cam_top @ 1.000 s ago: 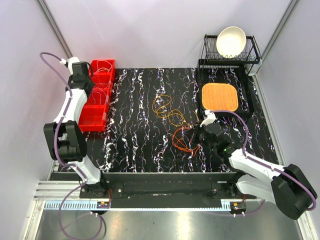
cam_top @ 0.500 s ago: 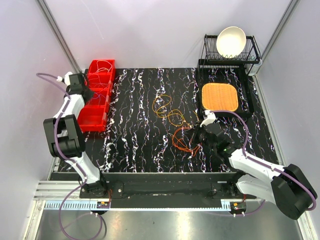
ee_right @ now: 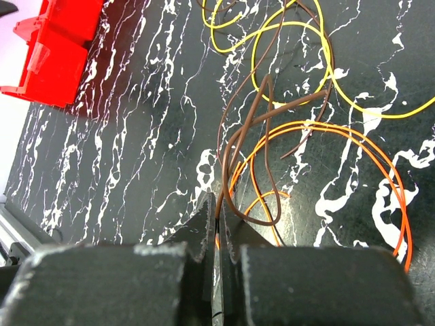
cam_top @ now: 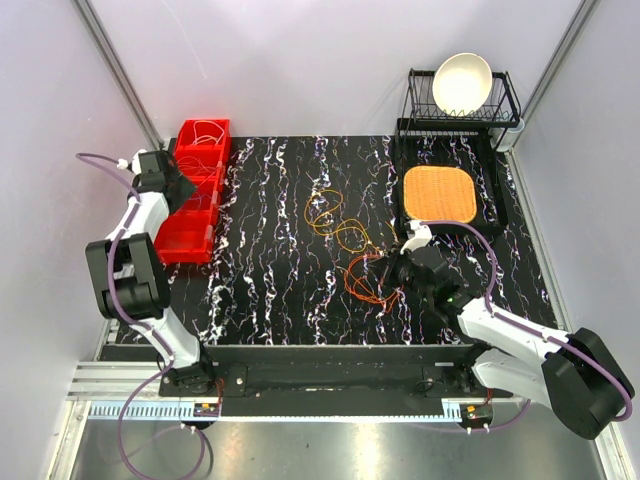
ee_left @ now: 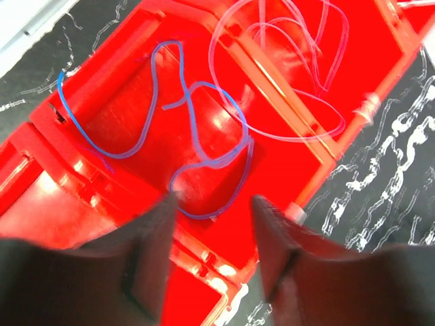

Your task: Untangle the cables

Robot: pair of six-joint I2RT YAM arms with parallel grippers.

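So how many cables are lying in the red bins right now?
3: a blue cable in the middle bin under the open left gripper, a pale pink cable in the next bin, and a white cable in the farthest bin. The near bin is only partly visible, so it may hold more.

Tangled cables in orange, yellow and brown loops lie well right of the red bins, blue and pale ones coiled inside them.

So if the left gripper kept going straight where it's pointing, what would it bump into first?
Probably the blue cable in the red bin. The left gripper is open and aimed into that compartment, and the cable's loop lies right ahead of it. Depth is hard to judge.
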